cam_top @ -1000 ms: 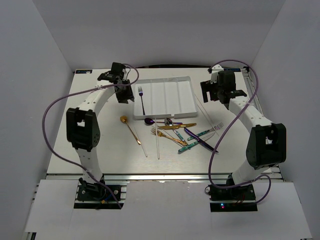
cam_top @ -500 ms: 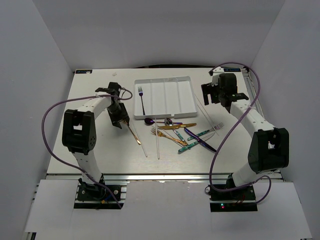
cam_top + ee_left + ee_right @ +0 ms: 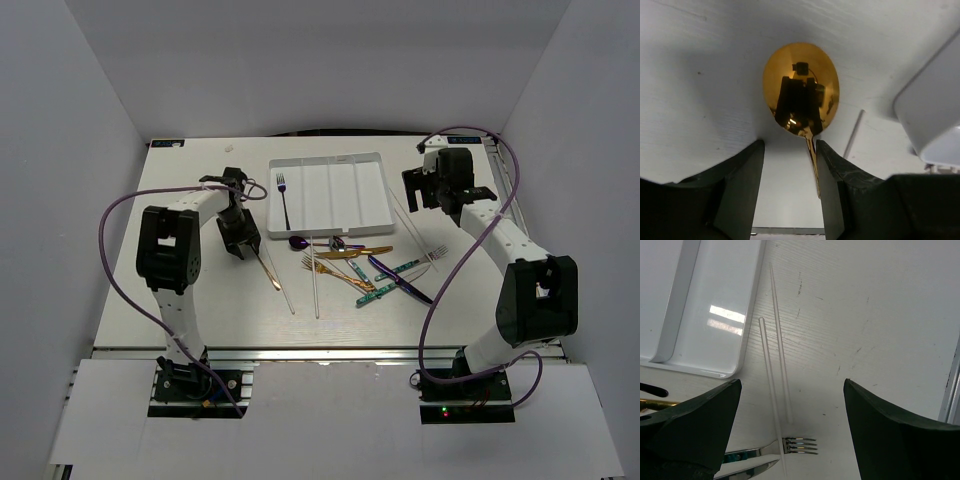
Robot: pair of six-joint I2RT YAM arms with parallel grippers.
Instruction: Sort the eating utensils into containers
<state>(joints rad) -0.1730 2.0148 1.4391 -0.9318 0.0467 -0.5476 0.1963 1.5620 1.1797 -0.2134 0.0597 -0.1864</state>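
Left gripper (image 3: 790, 160) is being held low, jaws parted narrowly astride the neck of the gold spoon (image 3: 801, 95); the spoon is being borne by the table (image 3: 700, 75) just left of the white tray (image 3: 326, 160). Right gripper (image 3: 790, 390) is being held wide open above two white chopsticks (image 3: 776, 355) and a silver fork (image 3: 799, 445) beside the tray's right edge; one purple fork (image 3: 283, 200) is being held in the leftmost compartment, with the remaining utensils (image 3: 360, 265) scattered near the tray's near side.

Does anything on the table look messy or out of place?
Nothing looks damaged. One purple fork lies in the white tray; most other utensils sit crisscrossed in a heap outside its near edge, with two white chopsticks loose beside its right side.
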